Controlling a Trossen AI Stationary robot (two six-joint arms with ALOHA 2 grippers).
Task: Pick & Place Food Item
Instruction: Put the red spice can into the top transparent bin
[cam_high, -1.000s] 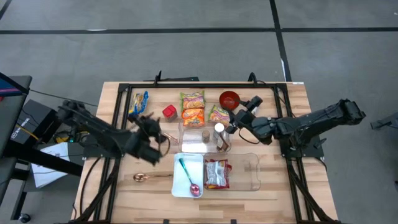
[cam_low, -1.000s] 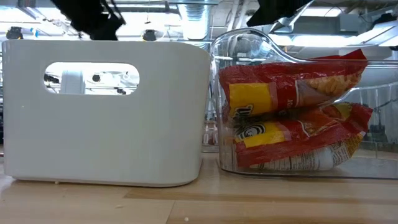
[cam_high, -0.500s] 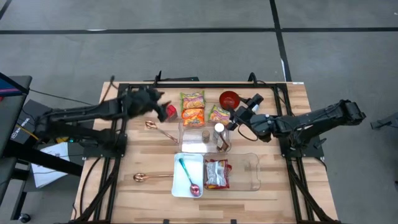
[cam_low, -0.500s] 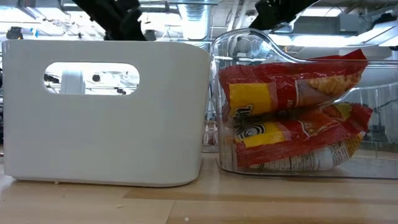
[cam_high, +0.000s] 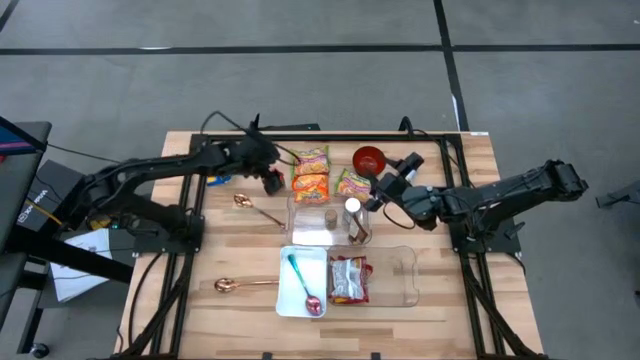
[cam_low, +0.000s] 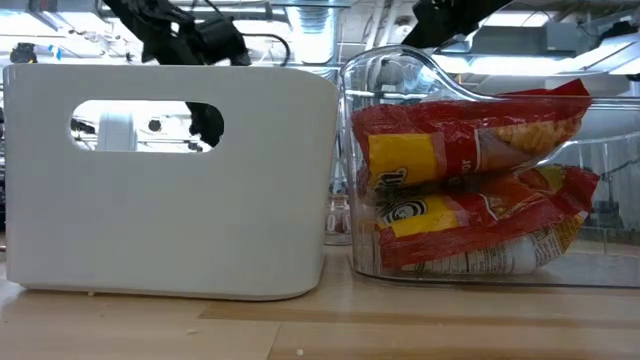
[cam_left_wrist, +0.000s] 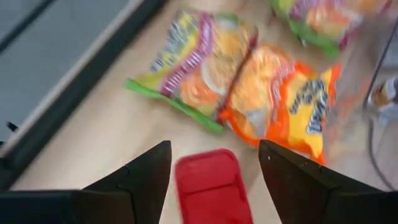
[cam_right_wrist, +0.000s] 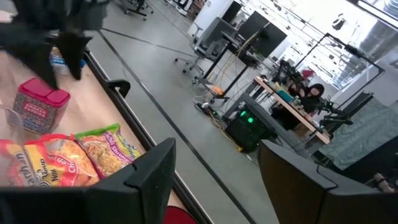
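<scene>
We see the left arm has swung from the desk's (cam_high: 470, 150) near left to its far side, at eleven o'clock. Its left end effector (cam_left_wrist: 214, 163) now hangs spread over the red tub (cam_left_wrist: 210, 186), ready to grasp. The right end effector (cam_high: 372, 196) waits, spread, empty.

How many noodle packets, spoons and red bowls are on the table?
noodle packets: 3
spoons: 3
red bowl: 1
Total: 7
</scene>
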